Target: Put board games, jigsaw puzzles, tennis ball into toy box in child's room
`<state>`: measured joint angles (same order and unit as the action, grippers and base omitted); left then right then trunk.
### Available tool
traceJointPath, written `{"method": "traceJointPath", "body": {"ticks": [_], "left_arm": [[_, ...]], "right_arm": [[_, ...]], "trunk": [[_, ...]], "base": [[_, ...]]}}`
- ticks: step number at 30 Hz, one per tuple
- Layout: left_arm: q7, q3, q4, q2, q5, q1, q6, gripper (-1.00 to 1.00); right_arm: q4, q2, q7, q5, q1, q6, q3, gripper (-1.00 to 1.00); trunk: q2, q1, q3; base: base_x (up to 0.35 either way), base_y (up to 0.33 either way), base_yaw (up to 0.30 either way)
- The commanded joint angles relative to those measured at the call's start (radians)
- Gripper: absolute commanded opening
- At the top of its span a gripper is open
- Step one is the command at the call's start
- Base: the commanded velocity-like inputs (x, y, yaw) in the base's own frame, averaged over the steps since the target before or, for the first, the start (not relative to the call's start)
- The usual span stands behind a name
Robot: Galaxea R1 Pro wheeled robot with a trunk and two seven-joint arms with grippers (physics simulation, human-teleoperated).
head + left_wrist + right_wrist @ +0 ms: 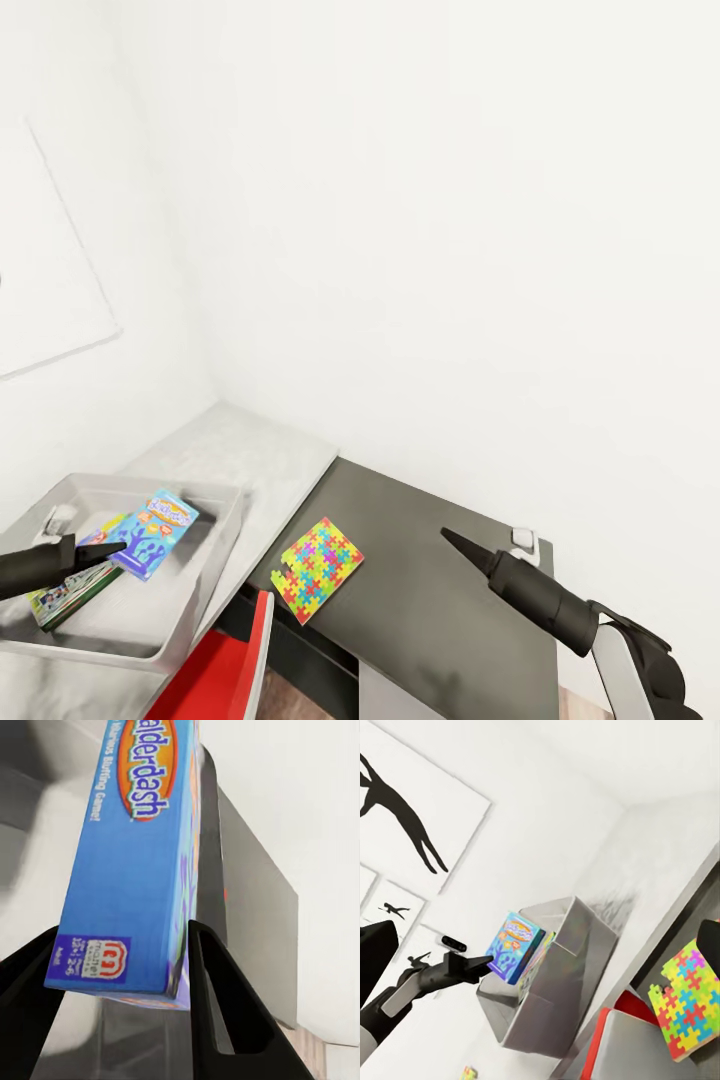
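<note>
Head view: left gripper (112, 548) clamped on blue board game (155, 519) over toy box (215, 560), jigsaw puzzle (318, 566) right of it on dark table section (450, 620); right gripper (448, 535) state unclear. Left wrist view: fingers (214, 975) pinching blue box edge. Right wrist view: blue game above bin, puzzle nearby.

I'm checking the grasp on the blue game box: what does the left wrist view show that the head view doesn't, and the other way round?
Left wrist view alone: the lettering on the blue board game and both fingers clamping its end. Head view alone: the jigsaw puzzle on the dark table section, the right gripper and a second game box. Both: the blue box above the toy box.
</note>
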<state>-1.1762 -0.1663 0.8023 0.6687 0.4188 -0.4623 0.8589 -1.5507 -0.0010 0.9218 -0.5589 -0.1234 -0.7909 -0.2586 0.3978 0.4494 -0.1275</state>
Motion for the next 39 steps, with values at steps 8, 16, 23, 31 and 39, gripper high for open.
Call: {"method": "traceJointPath", "body": {"ticks": [8, 16, 23, 31, 39], "left_arm": [[0.059, 0.003, 0.000, -0.031, -0.001, -0.001, -0.056, -1.00], [0.109, 0.007, -0.001, -0.057, 0.000, -0.001, -0.078, -1.00], [0.116, 0.010, -0.001, -0.069, -0.002, -0.001, -0.080, -1.00], [0.115, 0.013, -0.003, -0.075, -0.007, -0.001, -0.084, -1.00], [0.112, 0.012, -0.003, -0.075, -0.047, -0.001, -0.089, -1.00]], "right_arm": [[-0.001, 0.000, 0.000, -0.003, -0.001, -0.005, -0.001, 1.00], [0.000, -0.001, 0.001, -0.003, -0.001, -0.005, -0.001, 1.00], [-0.001, -0.002, 0.003, -0.003, -0.001, -0.005, -0.001, 1.00], [0.000, -0.004, 0.006, -0.003, -0.001, -0.005, -0.001, 1.00], [-0.001, -0.004, 0.006, -0.003, -0.001, -0.005, -0.001, 1.00]], "trunk": [[0.002, 0.001, -0.002], [0.002, 0.001, -0.002], [0.002, 0.001, -0.002], [0.002, 0.001, -0.002], [0.002, 0.001, -0.002]], "base": [[0.000, 0.000, 0.000], [0.000, 0.000, 0.000], [0.000, 0.000, 0.000], [0.000, 0.000, 0.000], [0.000, 0.000, 0.000]]}}
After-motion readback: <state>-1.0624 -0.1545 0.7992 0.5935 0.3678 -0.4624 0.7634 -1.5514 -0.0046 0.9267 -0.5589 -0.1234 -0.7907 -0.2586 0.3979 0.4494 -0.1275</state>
